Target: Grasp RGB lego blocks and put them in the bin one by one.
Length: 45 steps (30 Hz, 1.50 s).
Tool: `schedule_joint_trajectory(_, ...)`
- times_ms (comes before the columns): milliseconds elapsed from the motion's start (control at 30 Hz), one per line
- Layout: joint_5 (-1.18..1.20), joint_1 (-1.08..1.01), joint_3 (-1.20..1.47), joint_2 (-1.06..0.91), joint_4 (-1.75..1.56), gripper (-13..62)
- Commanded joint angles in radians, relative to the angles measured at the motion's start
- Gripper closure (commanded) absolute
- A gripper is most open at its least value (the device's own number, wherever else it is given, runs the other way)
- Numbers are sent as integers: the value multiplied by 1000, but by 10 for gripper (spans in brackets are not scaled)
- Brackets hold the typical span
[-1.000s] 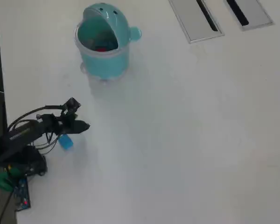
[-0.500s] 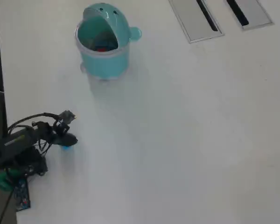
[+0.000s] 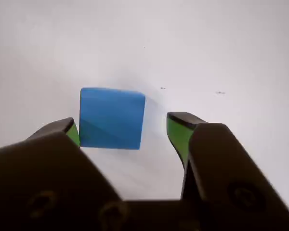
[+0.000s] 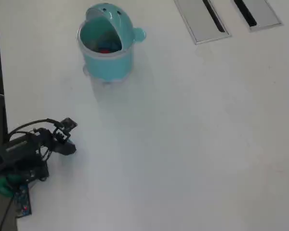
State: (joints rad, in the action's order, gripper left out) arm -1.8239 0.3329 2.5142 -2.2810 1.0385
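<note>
Blue block between parted jaws, bin far up the table.

In the wrist view the blue block (image 3: 112,118) sits on the white table (image 3: 221,53) between the gripper's (image 3: 125,127) green-tipped jaws, against the left tip with a gap to the right one, so they are spread apart. In the overhead view the gripper (image 4: 67,147) is low and well below-left of the bin (image 4: 107,43), which has something red inside; the blue block is hidden.

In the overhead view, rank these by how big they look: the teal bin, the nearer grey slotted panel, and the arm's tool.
1. The teal bin looks clearly bigger than the grey slotted panel; the panel is cut off by the frame edge.
2. The tool looks clearly smallest.
</note>
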Motion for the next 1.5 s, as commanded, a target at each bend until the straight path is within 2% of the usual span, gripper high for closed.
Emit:
schedule_joint_trajectory(0, 12, 5, -8, 0, -20, 152)
schedule_joint_trajectory(400, 71, 66, 18, 3, -61, 154)
schedule_joint_trajectory(567, 106, 98, 29, -5, -60, 178)
schedule_joint_trajectory(900, 229, 120, 40, -48, -77, 342)
schedule_joint_trajectory(1233, 348, 179, -51, -77, -94, 346)
schedule_joint_trajectory(1467, 525, 301, -161, -80, -262, 347)
